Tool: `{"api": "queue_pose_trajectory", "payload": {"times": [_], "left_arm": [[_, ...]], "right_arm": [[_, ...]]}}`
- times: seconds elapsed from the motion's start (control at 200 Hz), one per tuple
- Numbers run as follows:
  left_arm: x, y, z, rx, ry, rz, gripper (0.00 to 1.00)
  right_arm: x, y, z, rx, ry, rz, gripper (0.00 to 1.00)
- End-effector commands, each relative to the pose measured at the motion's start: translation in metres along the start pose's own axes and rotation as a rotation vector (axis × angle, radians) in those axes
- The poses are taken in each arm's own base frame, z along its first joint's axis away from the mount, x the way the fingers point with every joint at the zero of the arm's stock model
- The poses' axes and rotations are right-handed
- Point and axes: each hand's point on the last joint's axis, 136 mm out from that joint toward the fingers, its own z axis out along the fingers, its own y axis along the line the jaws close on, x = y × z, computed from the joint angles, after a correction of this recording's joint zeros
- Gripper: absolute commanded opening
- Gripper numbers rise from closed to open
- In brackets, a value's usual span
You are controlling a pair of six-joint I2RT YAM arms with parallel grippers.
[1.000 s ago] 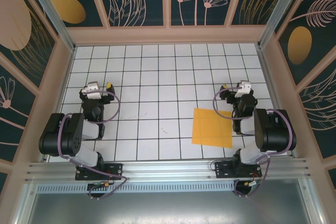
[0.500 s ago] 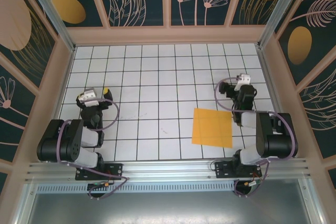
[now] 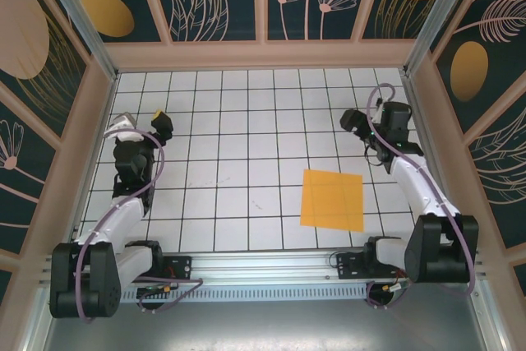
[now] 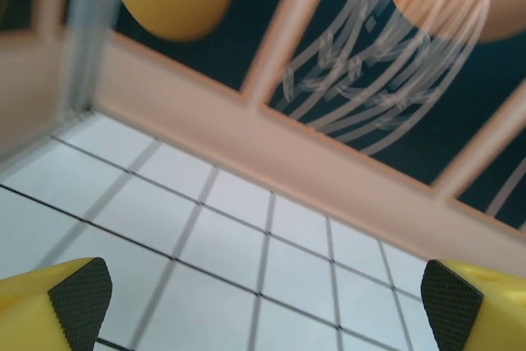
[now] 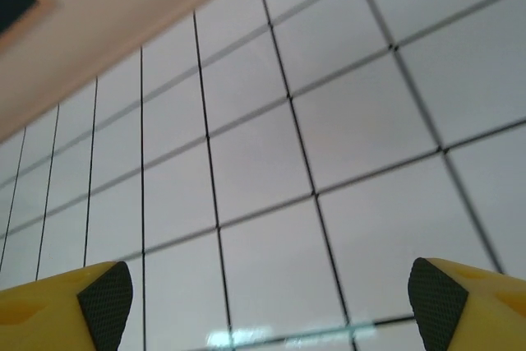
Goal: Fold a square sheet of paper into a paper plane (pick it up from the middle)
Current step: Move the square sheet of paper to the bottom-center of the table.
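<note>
Paper comes first in our count: one square sheet of paper (image 3: 332, 200), orange-yellow, lying flat and unfolded on the white gridded bench (image 3: 246, 121), with nothing touching it. We count two arms and two pincers. The right pincer (image 3: 353, 119) sits beyond the sheet's far right corner, near it but apart. In the right wrist view we see its two yellow, black-padded fingertips (image 5: 103, 293) spread wide, with bare grid tiles between them. The left pincer (image 3: 156, 127) is well to the left of the sheet and farther back than it. Its two fingertips (image 4: 78, 293) also stand wide apart, gripping nothing and facing the patterned back wall (image 4: 353, 55).
</note>
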Motion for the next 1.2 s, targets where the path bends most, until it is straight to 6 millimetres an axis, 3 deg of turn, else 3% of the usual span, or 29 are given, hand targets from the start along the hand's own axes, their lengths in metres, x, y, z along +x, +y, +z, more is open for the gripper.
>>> {"api": "queue_pose_trajectory", "payload": {"times": [0.0,0.15,0.28,0.53,0.651,0.801,1.091,1.196], "left_arm": [[0.055,-0.035,0.005,0.166,0.315,-0.207,0.99],[0.095,-0.061,0.001,0.170,0.463,-0.187,0.98],[0.116,-0.071,-0.005,0.192,0.522,-0.182,0.99],[0.120,-0.078,-0.006,0.216,0.552,-0.100,0.98],[0.122,-0.063,-0.002,0.142,0.564,0.021,0.99],[0.119,-0.059,-0.001,0.122,0.562,0.068,0.99],[0.124,-0.058,-0.004,0.124,0.580,0.053,0.99],[0.124,-0.059,-0.005,0.131,0.585,0.051,0.99]], "right_arm": [[0.087,0.012,-0.002,0.115,0.340,-0.079,0.91],[0.123,-0.009,-0.011,0.297,0.417,-0.105,0.89],[0.148,-0.004,-0.009,0.275,0.456,-0.077,0.89],[0.182,-0.046,-0.010,0.466,0.504,-0.029,0.88],[0.195,-0.051,-0.005,0.474,0.538,-0.043,0.88],[0.210,-0.046,0.004,0.427,0.574,-0.029,0.87],[0.226,0.012,0.029,0.293,0.631,-0.095,0.85],[0.221,0.036,0.041,0.278,0.612,-0.143,0.85]]}}
